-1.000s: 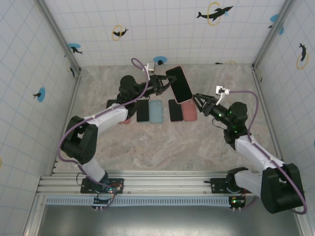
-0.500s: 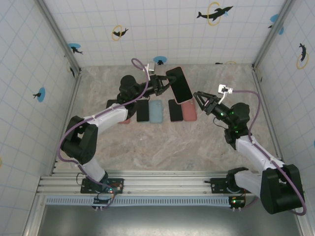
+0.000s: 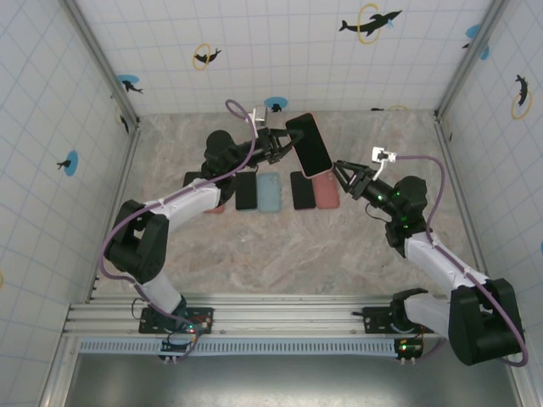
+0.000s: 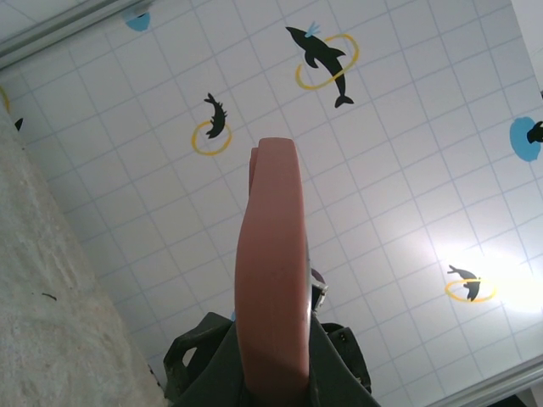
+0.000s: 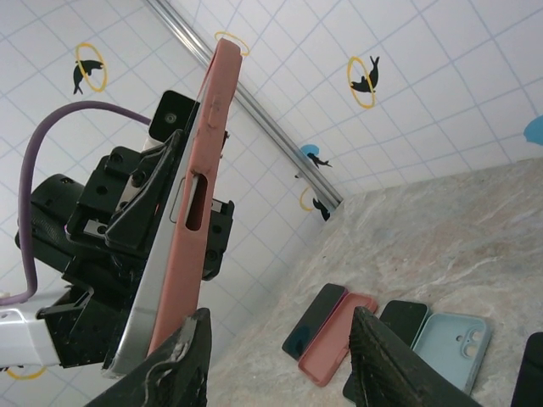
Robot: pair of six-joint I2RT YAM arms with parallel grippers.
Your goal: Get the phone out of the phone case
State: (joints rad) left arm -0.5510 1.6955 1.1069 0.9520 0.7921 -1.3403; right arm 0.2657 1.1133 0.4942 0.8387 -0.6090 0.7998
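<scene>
We hold the phone (image 3: pixel 309 146) up above the table (image 3: pixel 280 254), seated in its pink case (image 5: pixel 208 127).
Our left hand (image 3: pixel 282 151) is clamped tight on one end of it; our right hand (image 3: pixel 344 174) stands open just beside the other end, gripping nothing.

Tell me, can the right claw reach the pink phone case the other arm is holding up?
Probably yes. The right gripper is open just beside the lower end of the cased phone, which the left gripper holds above the table, with nothing between them.
</scene>
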